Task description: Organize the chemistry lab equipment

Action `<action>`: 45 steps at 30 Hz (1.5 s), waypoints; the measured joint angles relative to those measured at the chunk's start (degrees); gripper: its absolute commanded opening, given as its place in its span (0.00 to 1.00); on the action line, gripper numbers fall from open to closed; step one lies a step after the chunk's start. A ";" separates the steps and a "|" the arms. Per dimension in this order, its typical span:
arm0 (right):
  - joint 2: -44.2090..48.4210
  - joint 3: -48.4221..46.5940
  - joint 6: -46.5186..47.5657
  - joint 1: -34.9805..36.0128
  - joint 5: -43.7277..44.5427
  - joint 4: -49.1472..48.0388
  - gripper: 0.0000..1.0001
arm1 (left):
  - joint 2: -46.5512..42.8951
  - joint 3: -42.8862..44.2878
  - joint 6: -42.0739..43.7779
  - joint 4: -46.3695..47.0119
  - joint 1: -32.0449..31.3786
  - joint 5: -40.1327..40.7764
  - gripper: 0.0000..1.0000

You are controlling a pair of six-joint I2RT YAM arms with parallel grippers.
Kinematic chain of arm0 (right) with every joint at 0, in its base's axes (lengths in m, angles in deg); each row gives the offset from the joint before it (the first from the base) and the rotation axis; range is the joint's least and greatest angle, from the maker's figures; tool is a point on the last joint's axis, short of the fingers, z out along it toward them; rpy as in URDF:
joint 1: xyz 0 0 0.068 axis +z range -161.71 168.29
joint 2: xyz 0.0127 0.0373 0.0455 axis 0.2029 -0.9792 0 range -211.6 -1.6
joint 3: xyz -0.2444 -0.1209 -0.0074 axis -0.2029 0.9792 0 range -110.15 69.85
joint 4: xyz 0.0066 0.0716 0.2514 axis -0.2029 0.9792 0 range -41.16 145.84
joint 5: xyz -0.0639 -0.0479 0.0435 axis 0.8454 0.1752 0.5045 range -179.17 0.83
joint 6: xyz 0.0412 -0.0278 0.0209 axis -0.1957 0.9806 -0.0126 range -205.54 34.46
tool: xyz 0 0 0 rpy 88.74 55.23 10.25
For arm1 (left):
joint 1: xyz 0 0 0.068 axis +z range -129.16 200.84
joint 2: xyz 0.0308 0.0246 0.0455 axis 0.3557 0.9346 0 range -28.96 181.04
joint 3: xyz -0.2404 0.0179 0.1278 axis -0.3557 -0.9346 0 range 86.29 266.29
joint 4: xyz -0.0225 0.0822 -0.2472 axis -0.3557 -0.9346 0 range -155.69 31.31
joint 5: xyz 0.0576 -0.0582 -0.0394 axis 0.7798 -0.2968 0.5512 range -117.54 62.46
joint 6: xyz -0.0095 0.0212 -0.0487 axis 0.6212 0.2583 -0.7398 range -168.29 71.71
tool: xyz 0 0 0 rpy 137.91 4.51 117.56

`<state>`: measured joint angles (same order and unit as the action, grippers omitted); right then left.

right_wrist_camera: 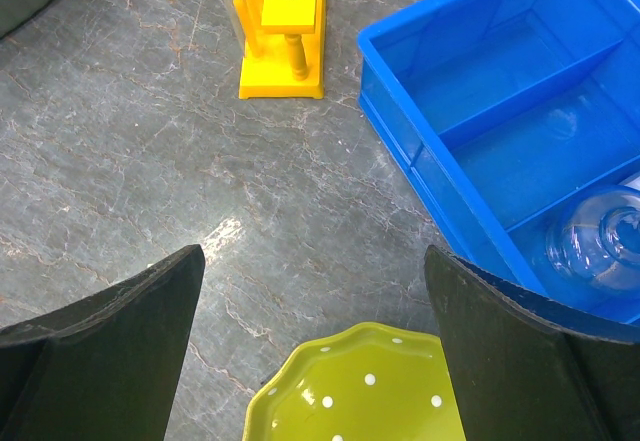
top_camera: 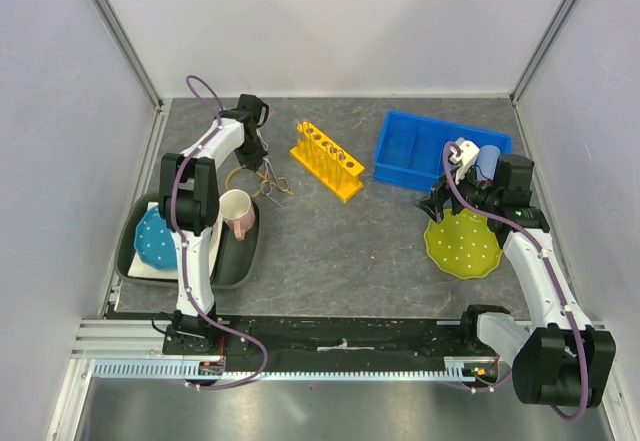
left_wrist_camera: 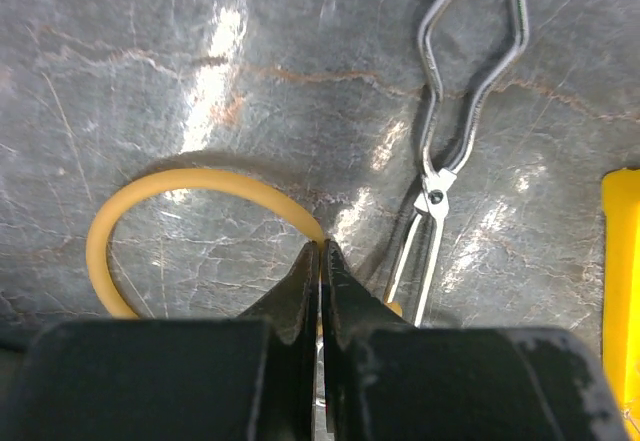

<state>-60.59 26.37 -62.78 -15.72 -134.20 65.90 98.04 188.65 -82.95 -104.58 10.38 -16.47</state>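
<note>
My left gripper [left_wrist_camera: 322,251] is shut, and its tips pinch the tan rubber loop [left_wrist_camera: 150,193], which lies on the grey table. In the top view this gripper [top_camera: 263,159] is at the far left, over the loop [top_camera: 238,176]. The metal tongs [left_wrist_camera: 440,176] lie just right of the jaws, also seen from above [top_camera: 274,183]. The yellow holed rack [top_camera: 328,161] stands mid-table. My right gripper [right_wrist_camera: 315,291] is open and empty above the edge of the green dotted plate [right_wrist_camera: 360,391]. A clear glass flask [right_wrist_camera: 592,243] lies in the blue bin [right_wrist_camera: 440,176]. The squeeze bottle and rods are not visible.
A dark tray [top_camera: 232,261] at the near left holds a cream mug [top_camera: 236,211] and a blue dotted plate [top_camera: 157,238]. The blue bin [top_camera: 400,151] sits at the far right, behind the green plate [top_camera: 462,244]. Grey walls close in three sides.
</note>
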 measured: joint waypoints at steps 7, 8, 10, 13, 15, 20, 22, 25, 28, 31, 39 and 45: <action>0.00 0.00 0.00 0.00 0.00 0.04 0.98 | -5.97 -1.01 4.94 4.72 0.00 1.33 0.02; 0.00 0.00 0.00 0.00 0.00 0.04 0.98 | -7.48 -1.42 5.64 5.68 0.00 1.40 0.02; 0.00 0.00 0.00 0.00 0.00 0.15 0.98 | -10.25 -2.23 6.78 7.56 0.00 1.46 0.02; 0.00 0.00 0.00 0.00 0.02 0.20 0.98 | -13.68 -3.08 8.52 9.92 0.00 1.44 0.02; 0.00 0.00 0.00 0.00 0.02 0.17 0.98 | -15.15 -3.19 9.79 11.15 0.00 1.42 0.02; 0.00 0.00 0.02 0.00 0.09 0.20 0.98 | -16.48 -4.59 12.31 12.83 0.00 1.18 0.02; -0.02 0.00 0.02 0.00 0.11 0.20 0.98 | -17.18 -5.70 13.29 13.25 0.00 0.70 0.02; -0.02 0.00 0.04 0.00 0.13 0.20 0.98 | -19.39 -8.26 14.71 14.03 0.00 -0.63 0.02; -0.02 0.00 0.07 0.00 0.11 0.20 0.98 | -23.61 -12.13 16.22 16.50 0.00 -3.08 0.02; -0.02 0.00 0.22 0.00 0.11 0.20 0.98 | -30.69 -17.25 17.75 18.86 0.00 -7.17 0.02; 0.04 0.17 1.44 0.00 -1.86 0.20 0.98 | -53.86 -30.38 22.21 26.01 -0.28 -21.53 0.02; 1.73 2.64 4.66 0.00 -12.37 1.14 0.98 | -66.97 -38.38 24.04 26.67 -0.44 -35.36 0.02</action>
<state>-58.86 29.01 -58.12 -15.72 -146.57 67.04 31.07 150.27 -58.90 -77.92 9.94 -51.84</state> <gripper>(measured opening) 0.982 0.026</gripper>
